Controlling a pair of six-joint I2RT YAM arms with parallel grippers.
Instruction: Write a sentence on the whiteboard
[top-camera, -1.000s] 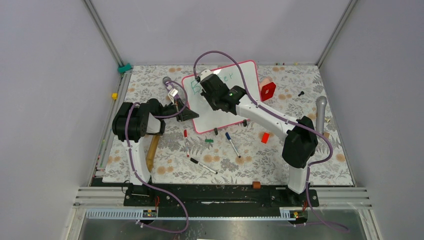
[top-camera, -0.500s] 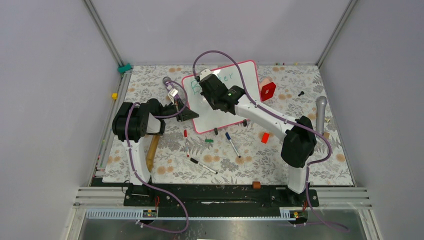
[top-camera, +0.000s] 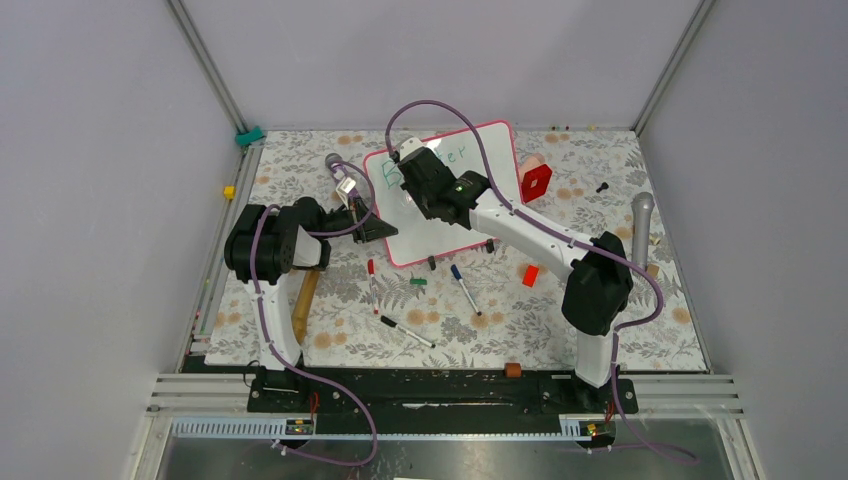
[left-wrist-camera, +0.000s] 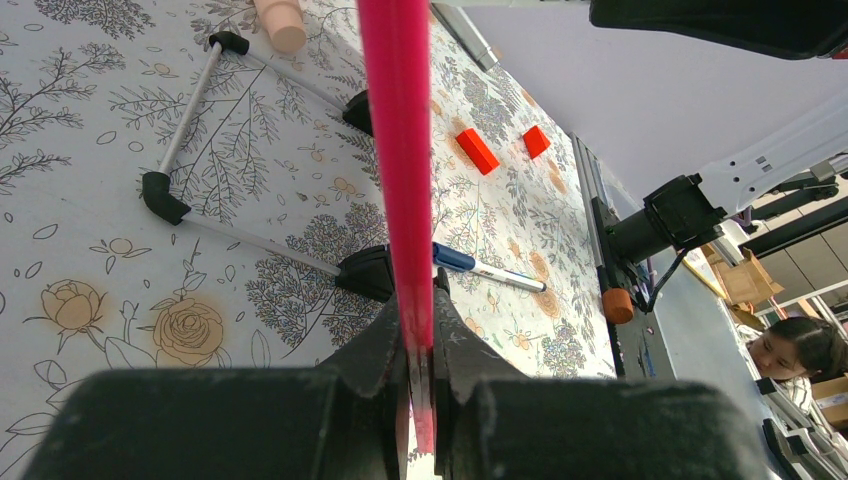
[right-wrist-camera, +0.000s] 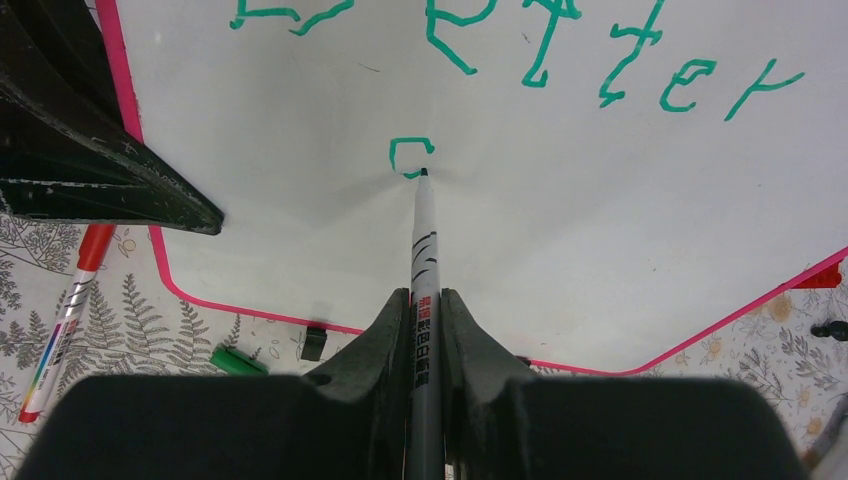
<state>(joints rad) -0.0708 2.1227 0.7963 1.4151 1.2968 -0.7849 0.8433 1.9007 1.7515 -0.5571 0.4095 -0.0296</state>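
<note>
The whiteboard (top-camera: 445, 238), glossy white with a pink-red frame, stands tilted at the middle back of the table. My left gripper (top-camera: 374, 228) is shut on its left edge, and that frame (left-wrist-camera: 395, 120) runs up between the jaws (left-wrist-camera: 420, 300). My right gripper (top-camera: 412, 195) hovers over the board's upper left, shut on a grey marker (right-wrist-camera: 424, 250). The marker's tip touches the whiteboard (right-wrist-camera: 580, 220) at a small green curved stroke (right-wrist-camera: 410, 157). Above it the sentence reads "Better" (right-wrist-camera: 540, 50) in green.
On the floral mat in front of the board lie a red-capped marker (top-camera: 372, 280), a green cap (top-camera: 418, 283), a blue-capped marker (top-camera: 465, 288) and a black marker (top-camera: 407, 332). A red block (top-camera: 536, 182) stands right of the board; a wooden handle (top-camera: 305, 300) lies left.
My right gripper has shifted slightly left over the board with the marker. The left gripper and the board have stayed put.
</note>
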